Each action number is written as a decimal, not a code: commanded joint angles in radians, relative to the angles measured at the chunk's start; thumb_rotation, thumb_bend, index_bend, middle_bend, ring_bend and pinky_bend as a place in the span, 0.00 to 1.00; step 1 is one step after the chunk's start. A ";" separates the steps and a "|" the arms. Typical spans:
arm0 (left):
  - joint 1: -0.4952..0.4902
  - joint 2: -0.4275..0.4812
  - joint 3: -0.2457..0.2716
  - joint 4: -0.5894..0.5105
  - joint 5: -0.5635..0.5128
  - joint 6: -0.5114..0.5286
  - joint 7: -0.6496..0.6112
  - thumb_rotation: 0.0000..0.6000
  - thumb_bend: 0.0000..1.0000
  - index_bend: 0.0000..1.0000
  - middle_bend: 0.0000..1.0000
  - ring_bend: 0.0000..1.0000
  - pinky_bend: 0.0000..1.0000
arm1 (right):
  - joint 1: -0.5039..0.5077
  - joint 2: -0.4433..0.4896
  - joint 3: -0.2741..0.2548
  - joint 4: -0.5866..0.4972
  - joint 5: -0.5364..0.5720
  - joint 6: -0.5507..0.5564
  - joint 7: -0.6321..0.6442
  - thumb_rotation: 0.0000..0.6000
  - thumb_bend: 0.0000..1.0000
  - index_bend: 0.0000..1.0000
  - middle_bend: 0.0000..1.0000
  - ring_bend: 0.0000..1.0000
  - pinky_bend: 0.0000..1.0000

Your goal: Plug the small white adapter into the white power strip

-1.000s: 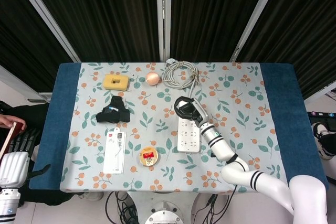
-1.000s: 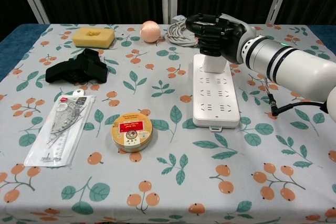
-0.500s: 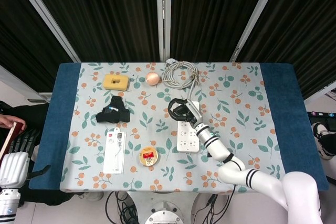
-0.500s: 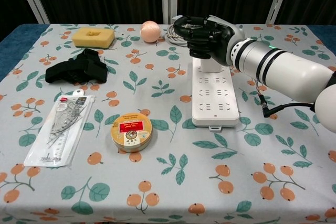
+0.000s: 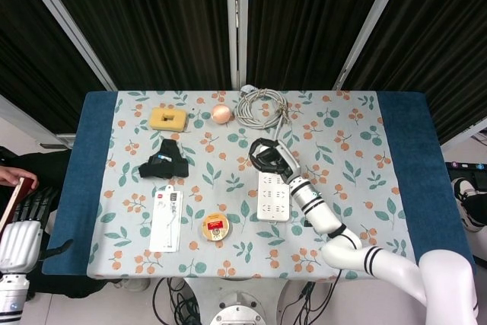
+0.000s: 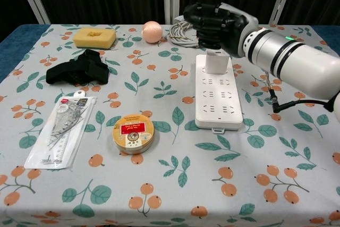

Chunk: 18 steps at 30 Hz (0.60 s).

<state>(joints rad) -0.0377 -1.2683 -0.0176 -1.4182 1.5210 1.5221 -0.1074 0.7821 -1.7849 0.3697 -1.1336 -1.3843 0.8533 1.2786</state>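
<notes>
While the right hand (image 6: 215, 22) curls its dark fingers above the top of the small white block-shaped adapter (image 6: 216, 62), clear of it, the adapter stands upright at the far end of the long white plastic power strip (image 6: 218, 95) on the leaf-patterned counter (image 6: 175, 184). It looks seated or nearly so; the hand has released it. The left hand (image 5: 21, 207) hangs off the counter, its grip unreadable.

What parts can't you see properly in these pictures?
- Prongs of the small white adapter: both views, hidden by its body and the right robot hand.
- Far sockets of the white plastic power strip: covered by adapter and hand.
- Left robot hand: head view, at the frame's left edge; absent from the chest view.
- Label on the round yellow tin: too small to read.
</notes>
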 commanded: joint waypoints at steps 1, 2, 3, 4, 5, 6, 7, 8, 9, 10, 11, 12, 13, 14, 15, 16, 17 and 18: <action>-0.002 0.002 0.000 -0.002 0.002 -0.001 0.002 1.00 0.09 0.02 0.02 0.00 0.00 | -0.036 0.074 0.010 -0.086 -0.017 0.068 -0.025 1.00 0.89 1.00 1.00 1.00 1.00; -0.002 0.002 -0.001 -0.003 0.003 0.000 0.002 1.00 0.09 0.02 0.02 0.00 0.00 | -0.047 0.095 0.011 -0.109 -0.019 0.084 -0.038 1.00 0.89 1.00 1.00 1.00 1.00; -0.003 0.004 -0.001 -0.004 0.005 0.001 0.004 1.00 0.09 0.02 0.02 0.00 0.00 | -0.061 0.125 0.009 -0.141 -0.025 0.106 -0.064 1.00 0.89 1.00 1.00 1.00 1.00; -0.003 0.005 -0.002 -0.005 0.005 0.003 0.005 1.00 0.09 0.02 0.02 0.00 0.00 | -0.074 0.149 0.002 -0.163 -0.033 0.123 -0.092 1.00 0.88 1.00 1.00 1.00 1.00; -0.004 0.006 -0.003 -0.006 0.006 0.005 0.006 1.00 0.09 0.02 0.02 0.00 0.00 | -0.090 0.174 -0.006 -0.184 -0.043 0.146 -0.128 1.00 0.86 1.00 1.00 1.00 1.00; -0.004 0.007 -0.005 -0.007 0.006 0.007 0.010 1.00 0.09 0.02 0.02 0.00 0.00 | -0.111 0.205 -0.018 -0.208 -0.054 0.179 -0.190 1.00 0.83 1.00 1.00 1.00 1.00; -0.004 0.007 -0.006 -0.007 0.005 0.008 0.013 1.00 0.09 0.02 0.02 0.00 0.00 | -0.128 0.229 -0.027 -0.224 -0.064 0.206 -0.247 1.00 0.79 1.00 1.00 1.00 1.00; -0.005 0.007 -0.008 -0.008 0.005 0.008 0.017 1.00 0.09 0.02 0.02 0.00 0.00 | -0.145 0.254 -0.040 -0.238 -0.077 0.233 -0.313 1.00 0.76 0.97 0.98 0.98 0.97; -0.006 0.007 -0.009 -0.009 0.004 0.008 0.021 1.00 0.09 0.02 0.02 0.00 0.00 | -0.170 0.288 -0.060 -0.252 -0.095 0.268 -0.416 1.00 0.73 0.94 0.96 0.95 0.93; -0.006 0.008 -0.009 -0.009 0.004 0.008 0.024 1.00 0.09 0.02 0.02 0.00 0.00 | -0.189 0.314 -0.077 -0.261 -0.111 0.295 -0.502 1.00 0.69 0.87 0.91 0.88 0.84; -0.007 0.008 -0.009 -0.010 0.004 0.007 0.027 1.00 0.09 0.02 0.02 0.00 0.00 | -0.209 0.345 -0.099 -0.271 -0.129 0.316 -0.586 1.00 0.65 0.78 0.85 0.80 0.73; -0.007 0.008 -0.011 -0.010 0.002 0.007 0.032 1.00 0.09 0.02 0.02 0.00 0.00 | -0.236 0.390 -0.125 -0.290 -0.144 0.337 -0.694 1.00 0.62 0.73 0.80 0.73 0.65; -0.008 0.008 -0.012 -0.011 0.000 0.007 0.037 1.00 0.09 0.02 0.02 0.00 0.00 | -0.257 0.424 -0.143 -0.307 -0.150 0.349 -0.774 1.00 0.56 0.64 0.72 0.63 0.52; -0.009 0.008 -0.014 -0.012 -0.001 0.007 0.041 1.00 0.09 0.02 0.02 0.00 0.00 | -0.277 0.458 -0.160 -0.326 -0.153 0.358 -0.849 1.00 0.49 0.54 0.64 0.53 0.40; -0.010 0.008 -0.016 -0.014 -0.002 0.008 0.047 1.00 0.09 0.02 0.02 0.00 0.00 | -0.304 0.504 -0.180 -0.355 -0.147 0.365 -0.943 1.00 0.45 0.49 0.58 0.46 0.32; -0.011 0.008 -0.018 -0.015 -0.003 0.008 0.054 1.00 0.09 0.02 0.02 0.00 0.00 | -0.323 0.536 -0.193 -0.380 -0.138 0.370 -1.009 1.00 0.39 0.39 0.48 0.35 0.20; -0.012 0.008 -0.020 -0.017 -0.004 0.009 0.062 1.00 0.09 0.02 0.02 0.00 0.00 | -0.343 0.566 -0.205 -0.404 -0.128 0.377 -1.069 1.00 0.36 0.32 0.41 0.26 0.12; -0.013 0.008 -0.022 -0.021 -0.004 0.011 0.070 1.00 0.09 0.02 0.02 0.00 0.00 | -0.369 0.601 -0.220 -0.437 -0.112 0.387 -1.138 1.00 0.34 0.27 0.36 0.20 0.07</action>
<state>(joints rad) -0.0487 -1.2602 -0.0362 -1.4350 1.5180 1.5312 -0.0450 0.5534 -1.3887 0.2540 -1.4278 -1.4873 1.1456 0.4948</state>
